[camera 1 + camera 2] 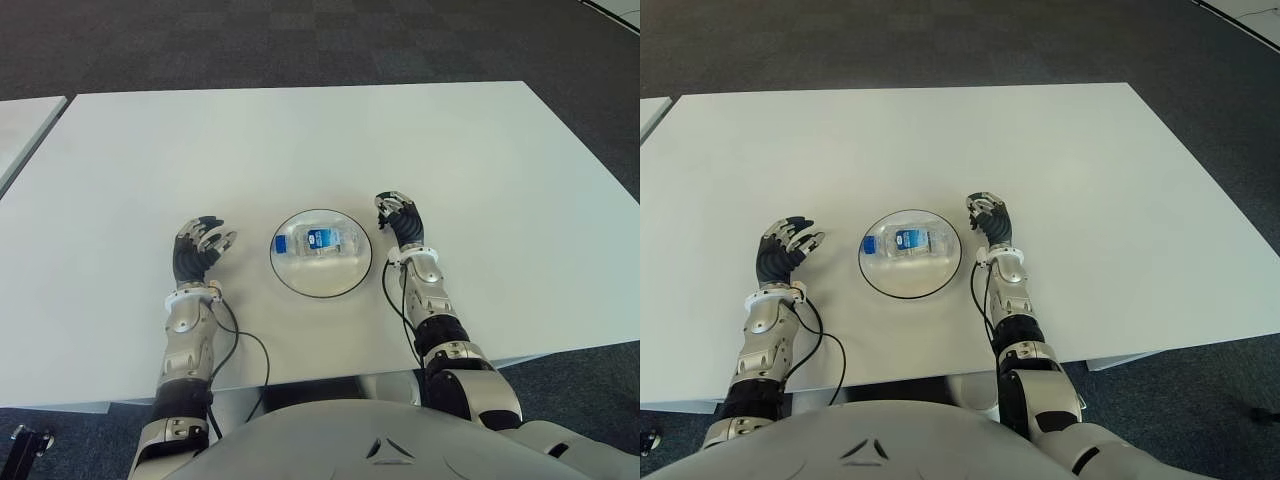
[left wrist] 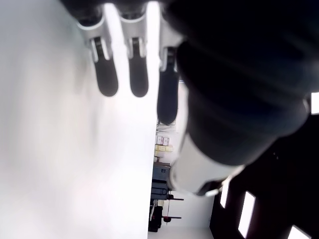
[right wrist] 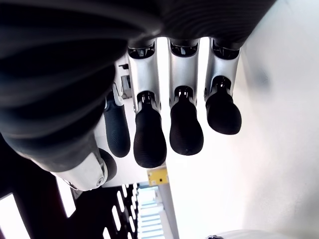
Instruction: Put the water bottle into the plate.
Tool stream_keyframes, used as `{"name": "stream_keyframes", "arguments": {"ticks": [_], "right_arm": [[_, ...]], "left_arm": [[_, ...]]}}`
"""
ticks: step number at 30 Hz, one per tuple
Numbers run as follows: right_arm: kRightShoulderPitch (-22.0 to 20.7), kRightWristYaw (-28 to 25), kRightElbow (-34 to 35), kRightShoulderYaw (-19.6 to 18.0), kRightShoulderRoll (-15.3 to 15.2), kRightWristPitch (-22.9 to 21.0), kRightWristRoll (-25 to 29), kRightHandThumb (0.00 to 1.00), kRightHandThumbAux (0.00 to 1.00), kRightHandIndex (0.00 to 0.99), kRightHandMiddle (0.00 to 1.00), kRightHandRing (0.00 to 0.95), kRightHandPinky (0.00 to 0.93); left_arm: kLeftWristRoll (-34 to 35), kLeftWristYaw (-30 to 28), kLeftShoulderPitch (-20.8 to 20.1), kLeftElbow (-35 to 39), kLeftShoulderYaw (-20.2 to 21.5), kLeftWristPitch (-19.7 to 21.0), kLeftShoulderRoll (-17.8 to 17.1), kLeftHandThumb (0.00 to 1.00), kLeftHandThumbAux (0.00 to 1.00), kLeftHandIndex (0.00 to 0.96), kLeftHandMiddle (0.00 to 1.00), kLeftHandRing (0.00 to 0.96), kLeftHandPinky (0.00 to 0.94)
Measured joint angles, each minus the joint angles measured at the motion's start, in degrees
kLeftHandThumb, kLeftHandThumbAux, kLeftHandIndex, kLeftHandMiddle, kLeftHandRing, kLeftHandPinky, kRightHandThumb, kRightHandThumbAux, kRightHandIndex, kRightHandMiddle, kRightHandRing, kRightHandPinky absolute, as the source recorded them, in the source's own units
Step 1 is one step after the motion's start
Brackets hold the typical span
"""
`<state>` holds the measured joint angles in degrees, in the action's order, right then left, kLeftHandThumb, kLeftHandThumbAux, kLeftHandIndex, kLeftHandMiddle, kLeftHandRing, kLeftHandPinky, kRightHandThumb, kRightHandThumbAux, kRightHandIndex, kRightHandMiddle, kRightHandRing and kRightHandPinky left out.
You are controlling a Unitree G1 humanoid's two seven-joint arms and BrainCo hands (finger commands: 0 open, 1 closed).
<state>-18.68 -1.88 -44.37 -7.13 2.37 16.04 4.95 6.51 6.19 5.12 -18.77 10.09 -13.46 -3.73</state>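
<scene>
1. The water bottle [image 1: 322, 241] lies on its side inside the plate [image 1: 300, 282], midway along the surface's [image 1: 300, 140] near edge; by my reading the task looks done.
2. Left hand [image 1: 198, 251], left of the plate: fingers [image 2: 107, 82] loosely spread, holding nothing.
3. Right hand [image 1: 402, 222], just right of the plate: fingers [image 3: 185, 132] relaxed, empty.

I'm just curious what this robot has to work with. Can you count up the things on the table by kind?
Water bottle: 1, lying in the plate
Plate: 1
Robot hands: 2, left hand and right hand, both empty, either side of the plate
Total: 4
</scene>
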Motion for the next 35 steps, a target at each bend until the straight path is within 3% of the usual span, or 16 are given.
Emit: {"name": "stream_keyframes", "arguments": {"ticks": [14, 19, 35], "right_arm": [[-0.4, -0.4, -1.0, -0.6, -0.1, 0.1, -0.1, 0.704, 0.728, 0.438, 0.752, 0.733, 0.743], [-0.6, -0.4, -1.2, -0.6, -0.1, 0.2, -0.2, 0.703, 0.729, 0.438, 0.752, 0.733, 0.742], [-0.7, 0.0, -1.5, -0.4, -0.4, 0.2, -0.6, 0.702, 0.731, 0.437, 0.751, 0.729, 0.738]], "left_arm": [[-3.7, -0.2, 0.2, -1.7, -3.0, -1.6, 1.3, 0.239, 0.998, 0.376, 0.396, 0.394, 0.401], [-4.1, -1.0, -0.4, -3.4, -3.8, -2.5, 1.4, 0.197, 0.997, 0.363, 0.393, 0.394, 0.406], [-5.7, -1.3, -2.3, -6.4, -4.5, -3.3, 1.5, 0.192, 0.998, 0.353, 0.396, 0.405, 0.417]]}}
